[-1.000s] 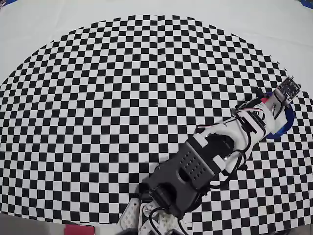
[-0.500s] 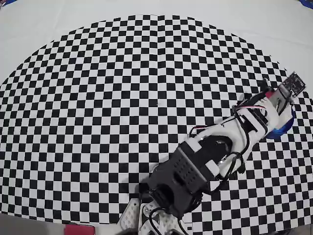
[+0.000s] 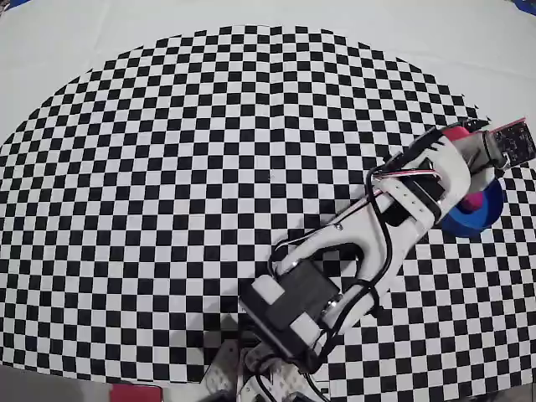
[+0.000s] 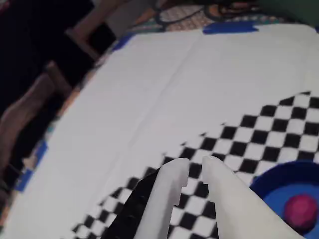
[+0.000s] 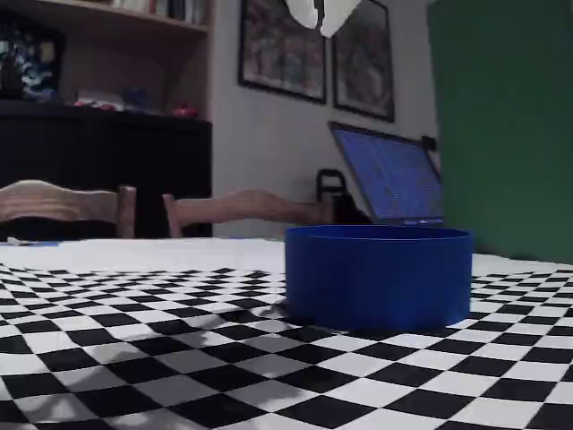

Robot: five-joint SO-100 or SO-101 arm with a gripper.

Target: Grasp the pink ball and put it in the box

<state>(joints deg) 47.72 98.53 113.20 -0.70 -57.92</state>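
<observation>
The pink ball (image 3: 474, 201) lies inside the box (image 3: 492, 214), a round blue container at the right edge of the checkered mat. In the wrist view the ball (image 4: 300, 209) rests on the blue floor of the box (image 4: 279, 175) at lower right. My gripper (image 4: 195, 167) is raised above and beside the box, with its white fingers a narrow gap apart and nothing between them. In the fixed view the box (image 5: 376, 278) stands on the mat and the gripper (image 5: 320, 16) hangs high above it. The ball is hidden there by the box wall.
The checkered mat (image 3: 209, 167) lies on a white table cover (image 4: 149, 89). My arm (image 3: 368, 243) stretches from the base at the bottom toward the box. A tilted blue panel and chairs stand beyond the table's far edge.
The arm has lifted and swung slightly away from the box. The pink ball, hidden under the gripper before, now shows lying free inside the box.
</observation>
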